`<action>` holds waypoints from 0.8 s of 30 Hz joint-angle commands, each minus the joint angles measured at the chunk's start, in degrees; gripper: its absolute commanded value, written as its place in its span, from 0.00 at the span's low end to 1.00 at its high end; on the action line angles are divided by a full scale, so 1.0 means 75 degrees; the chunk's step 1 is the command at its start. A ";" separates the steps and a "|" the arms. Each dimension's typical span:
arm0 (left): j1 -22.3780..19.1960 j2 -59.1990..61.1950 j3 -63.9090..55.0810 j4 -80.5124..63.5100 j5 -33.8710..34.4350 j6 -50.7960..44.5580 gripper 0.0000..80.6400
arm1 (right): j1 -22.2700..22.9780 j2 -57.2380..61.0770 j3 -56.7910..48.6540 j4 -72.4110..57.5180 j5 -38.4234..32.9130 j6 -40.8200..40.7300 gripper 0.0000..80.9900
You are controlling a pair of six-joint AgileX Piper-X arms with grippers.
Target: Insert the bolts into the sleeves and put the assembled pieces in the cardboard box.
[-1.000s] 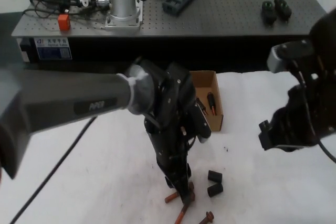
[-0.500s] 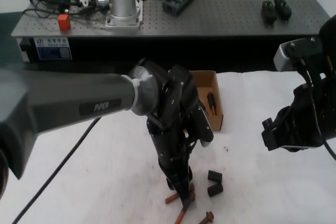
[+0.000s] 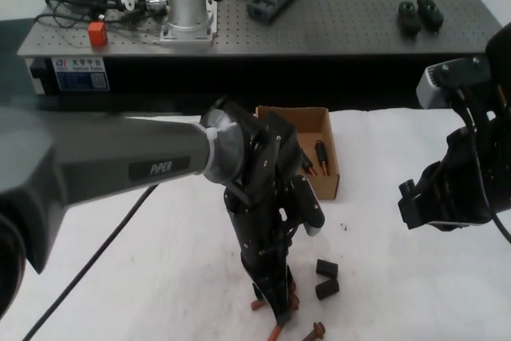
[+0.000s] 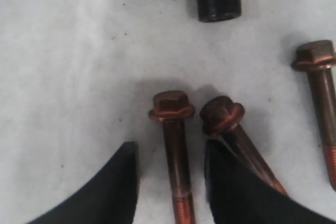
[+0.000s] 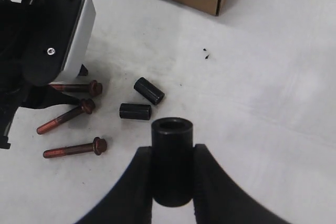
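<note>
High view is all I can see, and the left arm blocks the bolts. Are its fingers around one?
Observer: Yes. The left gripper is open, with one bolt lying between its fingers and touching neither.
Operator: Is any neighbour in the way?
Observer: A second bolt lies close beside it, its shaft partly hidden by one finger.
Operator: And the right arm, is it carrying anything?
Observer: The right gripper is shut on a black sleeve, held with its open bore facing the wrist camera.
</note>
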 commanded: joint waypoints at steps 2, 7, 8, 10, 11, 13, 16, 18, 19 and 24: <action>-0.0035 0.0038 -0.0025 -0.0195 0.0228 0.0015 0.26 | -0.0038 -0.0077 0.0009 -0.0030 -0.0085 0.0035 0.02; -0.0055 0.0196 -0.0025 -0.0213 0.0216 0.0015 0.20 | -0.0038 -0.0077 0.0009 -0.0030 -0.0085 0.0035 0.02; -0.0055 0.0211 -0.0025 -0.0213 0.0158 0.0015 0.20 | -0.0038 -0.0077 0.0009 -0.0030 -0.0085 0.0035 0.02; -0.0055 0.0209 -0.0025 -0.0155 0.0053 0.0015 0.18 | -0.0038 -0.0094 0.0009 -0.0035 -0.0085 0.0035 0.02; -0.0055 0.0209 -0.0025 -0.0156 0.0056 0.0015 0.14 | -0.0038 -0.0095 0.0009 -0.0035 -0.0085 0.0035 0.02; -0.0055 0.0209 -0.0104 -0.0156 0.0056 -0.0045 0.01 | -0.0038 -0.0116 0.0009 -0.0016 -0.0085 0.0035 0.02; -0.0055 0.0089 -0.0406 -0.0199 0.0042 -0.0553 0.01 | -0.0038 -0.0198 0.0009 0.0090 -0.0100 0.0035 0.02; 0.0000 -0.0114 -0.0650 -0.0247 -0.0033 -0.0997 0.01 | -0.0038 -0.0332 0.0085 0.0129 -0.0160 0.0035 0.02; 0.0063 -0.0286 -0.0775 -0.0353 -0.0062 -0.1331 0.01 | -0.0038 -0.0449 0.0183 0.0077 -0.0256 0.0035 0.02; 0.0763 -0.1765 -0.0457 -0.1873 0.0670 -0.3909 0.01 | 0.0047 -0.1227 0.1059 -0.0696 -0.1655 0.0499 0.02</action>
